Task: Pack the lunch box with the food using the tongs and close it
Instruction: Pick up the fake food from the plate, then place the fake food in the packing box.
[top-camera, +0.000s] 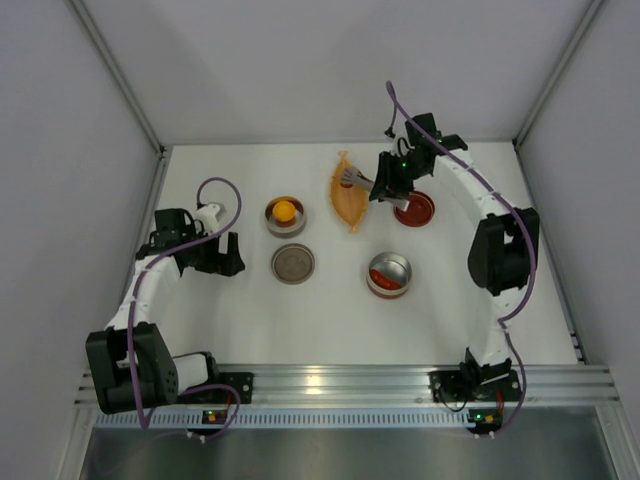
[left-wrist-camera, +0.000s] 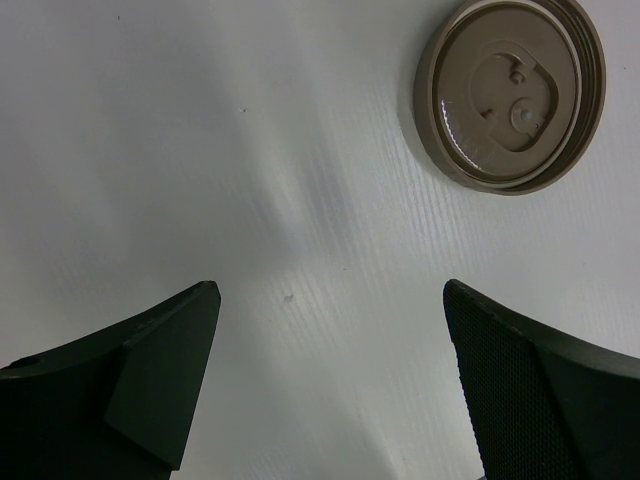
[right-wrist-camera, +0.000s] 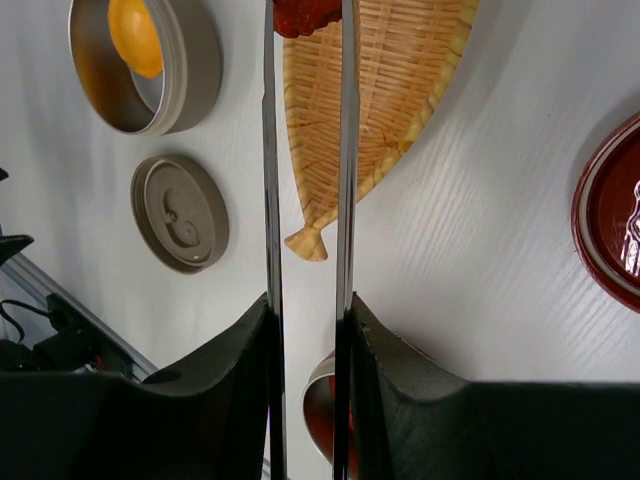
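White table (top-camera: 240, 320), grey walls (top-camera: 320, 70). The right gripper (right-wrist-camera: 308, 310) squeezes the tongs (right-wrist-camera: 270, 200), red food (right-wrist-camera: 305, 15) between their arms, over the dish (right-wrist-camera: 400, 80) (orange, woven). The left gripper (left-wrist-camera: 330, 290) gapes wide, empty.

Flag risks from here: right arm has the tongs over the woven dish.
1. The red piece sits only at the very tips of the tongs; it may slip out on the carry to the steel tin.
2. The right end effector squeezes two thin, smooth arms; the tongs could twist or slide in that grip.
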